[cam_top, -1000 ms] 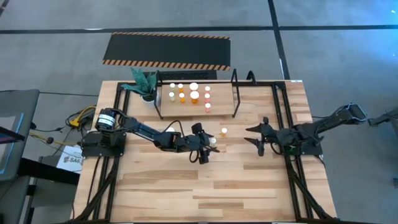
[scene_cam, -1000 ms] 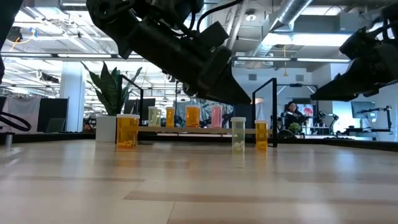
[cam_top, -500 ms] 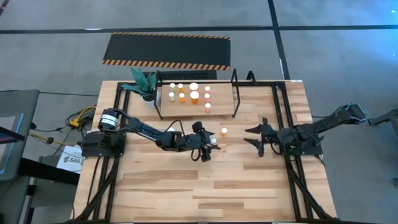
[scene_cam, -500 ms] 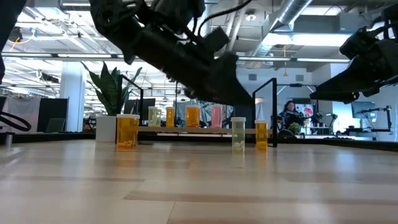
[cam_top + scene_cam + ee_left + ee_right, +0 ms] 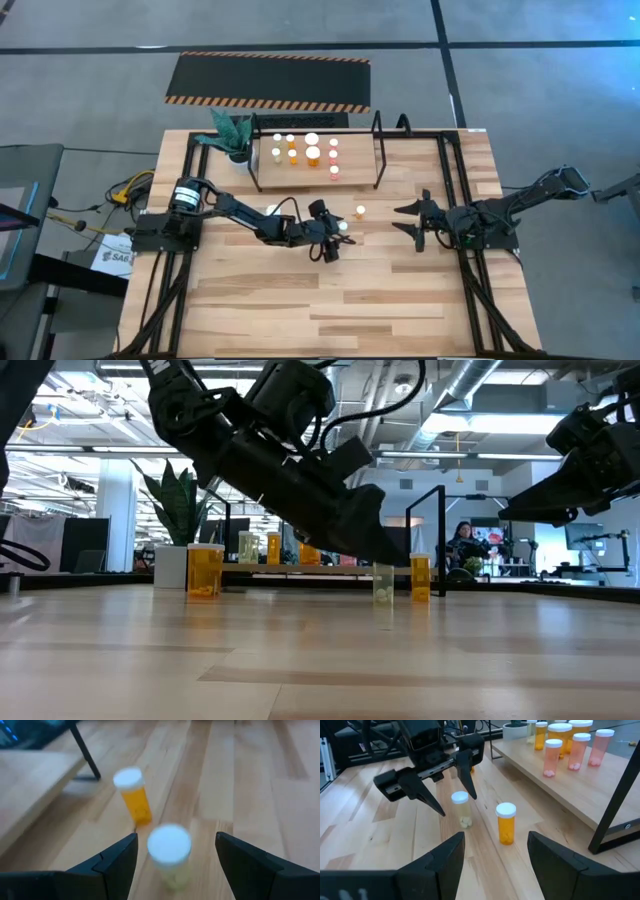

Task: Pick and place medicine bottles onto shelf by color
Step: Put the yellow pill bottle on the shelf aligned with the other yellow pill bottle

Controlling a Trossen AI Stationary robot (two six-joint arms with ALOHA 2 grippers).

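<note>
Left tool (image 5: 337, 240): near desk centre, fingers apart, straddling the pale yellow bottle (image 5: 342, 227) without clamping it.
Pale yellow bottle: upright on the desk, between the left fingers (image 5: 468, 774); white cap, small tablets at its bottom.
Orange bottle (image 5: 360, 211): upright on the desk, at 1 o'clock from the pale one, apart from it.
Shelf (image 5: 352, 172): at 12 o'clock on the desk, carrying yellow, orange and pink bottles in rows.
Right tool (image 5: 411, 218): fingers apart, holding nothing, at 3 o'clock from the two loose bottles.
Plant (image 5: 233, 132): beside the shelf's left end.
</note>
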